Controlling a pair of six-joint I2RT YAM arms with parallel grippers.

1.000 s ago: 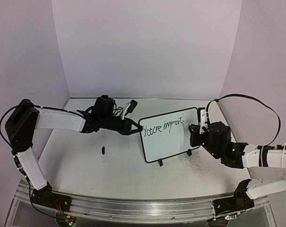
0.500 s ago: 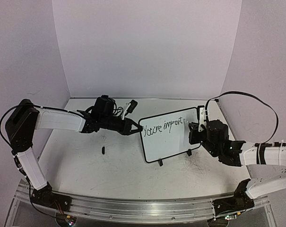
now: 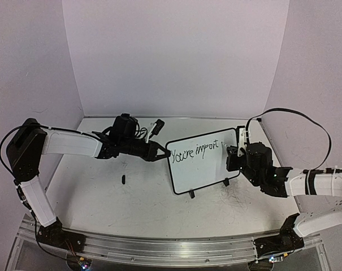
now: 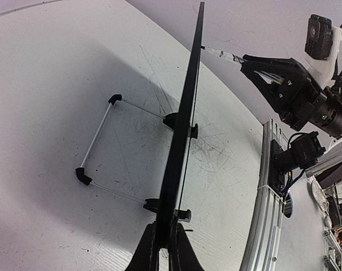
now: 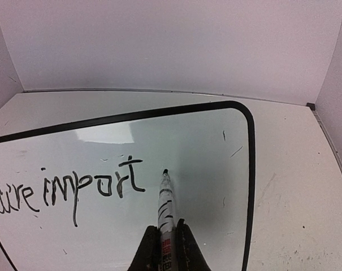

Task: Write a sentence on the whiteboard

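The whiteboard (image 3: 202, 161), white with a thin black frame and two black feet, stands mid-table and reads "You're import". My left gripper (image 3: 164, 153) is shut on its left edge; in the left wrist view (image 4: 166, 240) the board (image 4: 182, 130) shows edge-on between the fingers. My right gripper (image 3: 234, 153) is shut on a white marker with black stripes (image 5: 166, 203). The marker tip points at the board (image 5: 204, 147) just right of the final "t", at or very near the surface.
A small black marker cap (image 3: 123, 179) lies on the table left of the board. A black and white camera is mounted on the left arm. The board's wire stand (image 4: 97, 147) sticks out behind it. Walls enclose the back and sides.
My right arm has shifted slightly, and the marker tip has moved just past the finished "t". The left arm and the board have not moved.
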